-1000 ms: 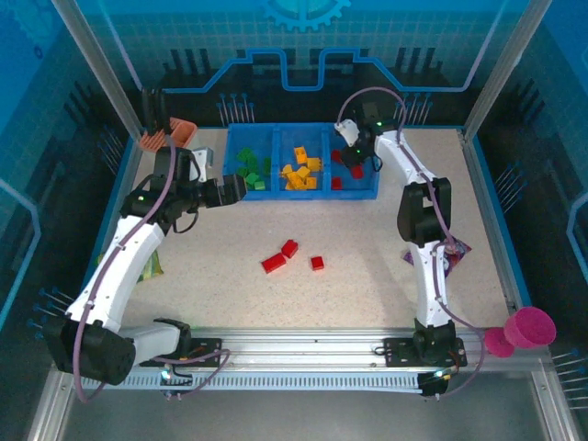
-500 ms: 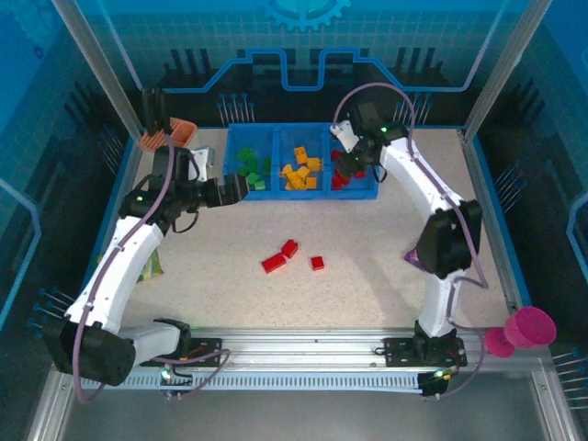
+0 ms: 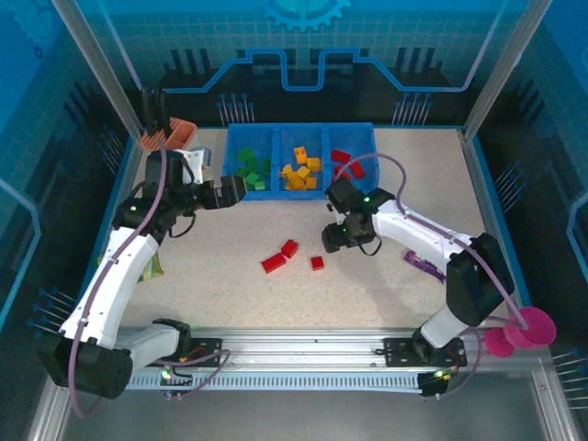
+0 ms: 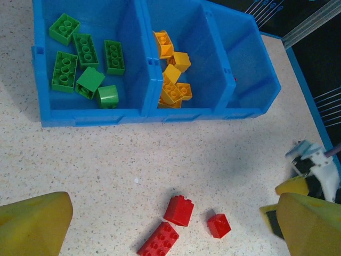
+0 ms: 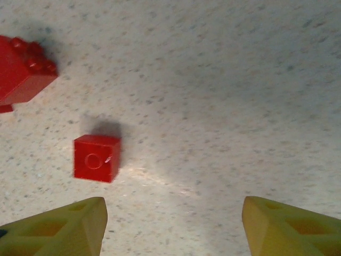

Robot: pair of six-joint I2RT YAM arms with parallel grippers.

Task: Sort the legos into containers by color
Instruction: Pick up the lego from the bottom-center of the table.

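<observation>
Far left: left gripper [image 3: 231,191] spread wide, empty, hovering just short of blue tray [image 4: 133,114], likely parked clear of other arm. Tray sorted by colour: green legos [image 4: 85,58] left, orange-yellow legos [image 4: 173,74] middle, red legos [image 3: 347,163] right. Three loose red bricks [image 4: 178,210] on table [image 3: 230,276], unsorted. Then right gripper [image 3: 329,243]: fingers parted, nothing between, low near small red brick [image 5: 96,158], probably lining up pick; brick off-centre toward one finger.
</observation>
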